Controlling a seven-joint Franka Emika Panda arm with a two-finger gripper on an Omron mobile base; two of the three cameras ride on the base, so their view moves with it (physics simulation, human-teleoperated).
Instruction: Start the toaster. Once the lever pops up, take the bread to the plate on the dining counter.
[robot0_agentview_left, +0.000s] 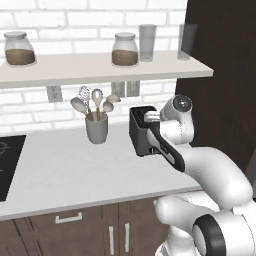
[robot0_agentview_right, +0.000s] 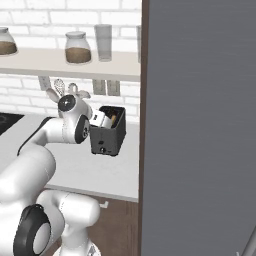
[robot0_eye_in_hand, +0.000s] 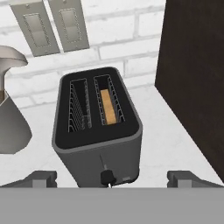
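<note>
- the toaster (robot0_eye_in_hand: 97, 131) stands on the light worktop (robot0_agentview_left: 65, 170) near the brick wall, just beside a tall dark panel (robot0_eye_in_hand: 192, 78) on its right.
- the hand view looks down into its two top slots: the bread (robot0_eye_in_hand: 108, 106) sits low in the right slot, golden edge up, and the left slot holds nothing.
- the same view shows the lever (robot0_eye_in_hand: 107, 177) on the narrow front end, low on its track.
- the gripper (robot0_eye_in_hand: 111, 178) hangs above and in front of the toaster, its two fingertips (robot0_eye_in_hand: 41, 178) far apart at the bottom corners of the hand view, wider than the toaster's end and touching nothing.
- from the left base view the arm's wrist covers much of the toaster (robot0_agentview_left: 141, 131); the slots cannot be seen there.
- the left base view takes in the grey utensil holder (robot0_agentview_left: 97, 128) with spoons and a whisk, well left of the toaster, and a black cooktop (robot0_agentview_left: 9, 165) at the far left edge.
- the right base view shows the toaster's (robot0_agentview_right: 108, 135) narrow end with a small pale knob low on it, and a tan sliver in the top.
- both base views show a shelf (robot0_agentview_left: 100, 67) above with jars and glasses.
</note>
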